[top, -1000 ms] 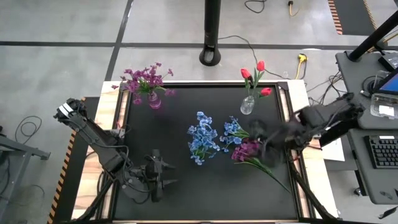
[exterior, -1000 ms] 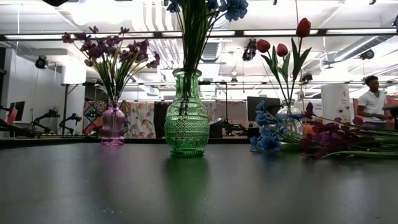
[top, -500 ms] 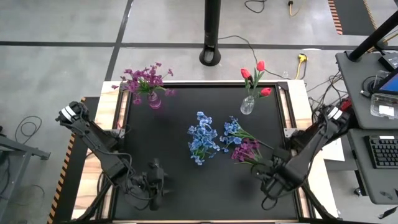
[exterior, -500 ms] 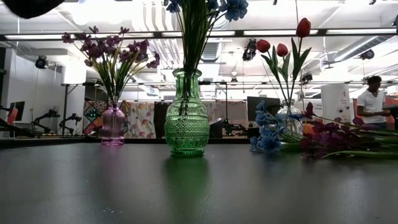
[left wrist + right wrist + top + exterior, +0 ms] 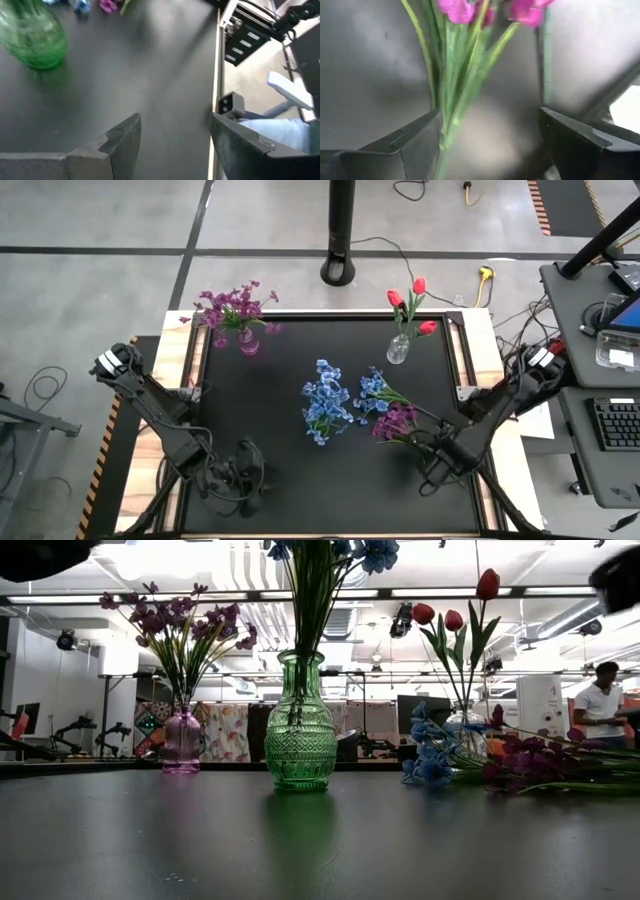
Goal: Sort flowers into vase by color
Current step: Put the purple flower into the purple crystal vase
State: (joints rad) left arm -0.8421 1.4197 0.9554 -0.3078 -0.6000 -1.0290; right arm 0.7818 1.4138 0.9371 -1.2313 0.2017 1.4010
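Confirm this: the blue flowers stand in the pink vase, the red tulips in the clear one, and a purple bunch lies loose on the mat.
Not quite. The blue flowers stand in the green vase, as the low view shows; the pink vase holds purple ones. The red tulips are in the clear vase, and a purple bunch lies loose on the mat.

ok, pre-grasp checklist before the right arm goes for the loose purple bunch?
1. Right gripper open: ok, fingers spread wide.
2. Loose purple flowers' stems between the fingers: ok, off-centre toward one finger.
3. Grip made: not ok, nothing clamped yet.
4. Loose blue flowers clear of the grasp: cannot tell; blossoms lie against the purple ones.
5. Pink vase upright, already holding purple: ok.
6. Left gripper parked open at the table's near edge, clear of the green vase: ok.
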